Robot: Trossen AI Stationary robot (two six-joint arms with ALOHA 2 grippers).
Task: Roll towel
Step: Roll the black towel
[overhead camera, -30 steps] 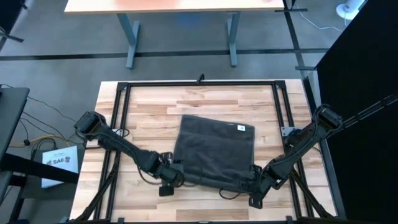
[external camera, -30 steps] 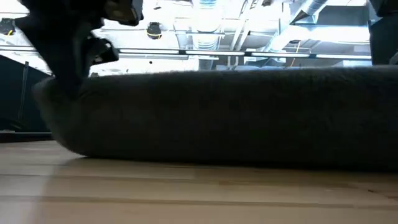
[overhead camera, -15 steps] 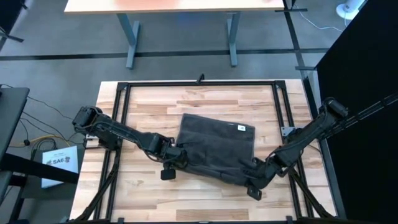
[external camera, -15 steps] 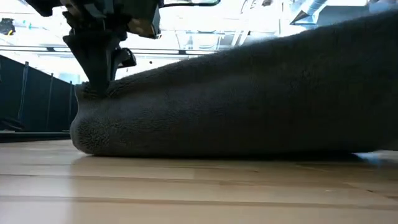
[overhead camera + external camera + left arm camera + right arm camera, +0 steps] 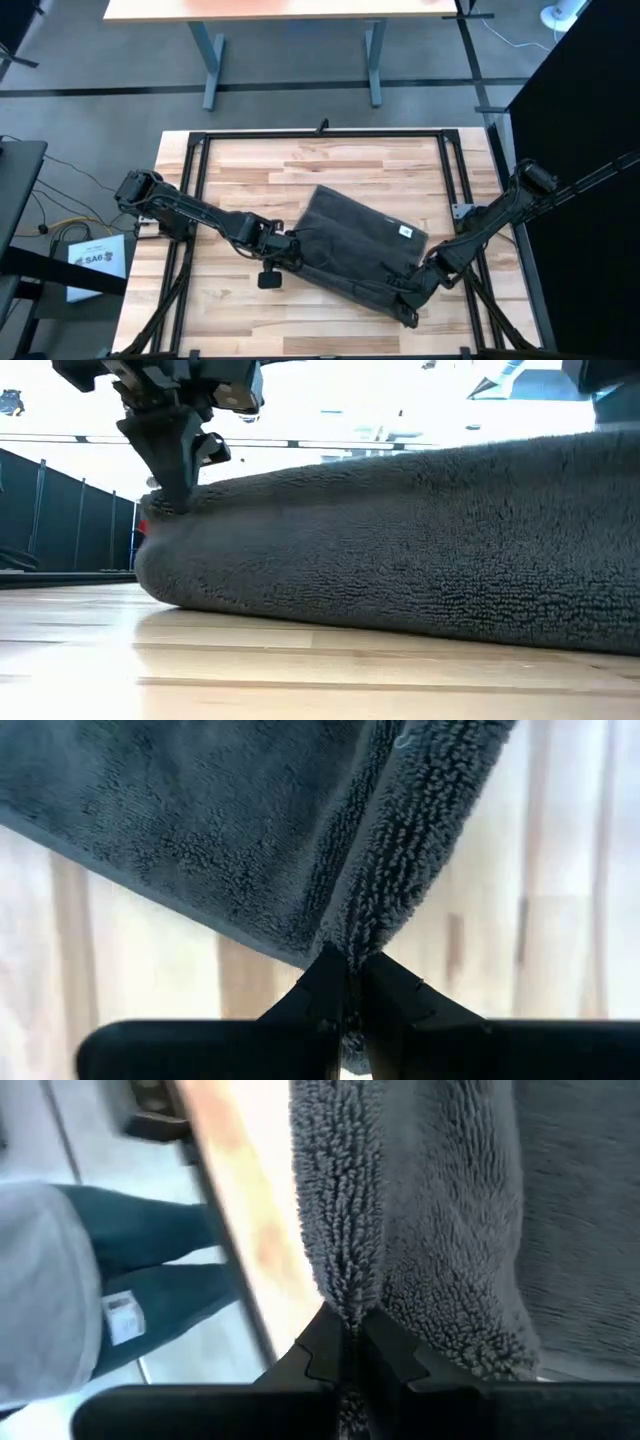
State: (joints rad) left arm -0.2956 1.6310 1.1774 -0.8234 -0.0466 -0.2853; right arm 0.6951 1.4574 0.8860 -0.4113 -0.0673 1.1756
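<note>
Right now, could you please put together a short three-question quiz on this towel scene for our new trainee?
1. True or false: the left hand is shut on the towel.
2. The right hand grips the towel at: A) its near right corner, B) its white tag, C) nothing.
3. Fill in: the towel lies on a ___ table.

Key: 1 true; 2 A; 3 wooden.

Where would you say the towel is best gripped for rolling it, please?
Probably at the two corners of its near hemmed edge, coming in from the table's front side. The towel is partly lifted and skewed, its tag far back. The left claw and right claw already pinch that edge.
</note>
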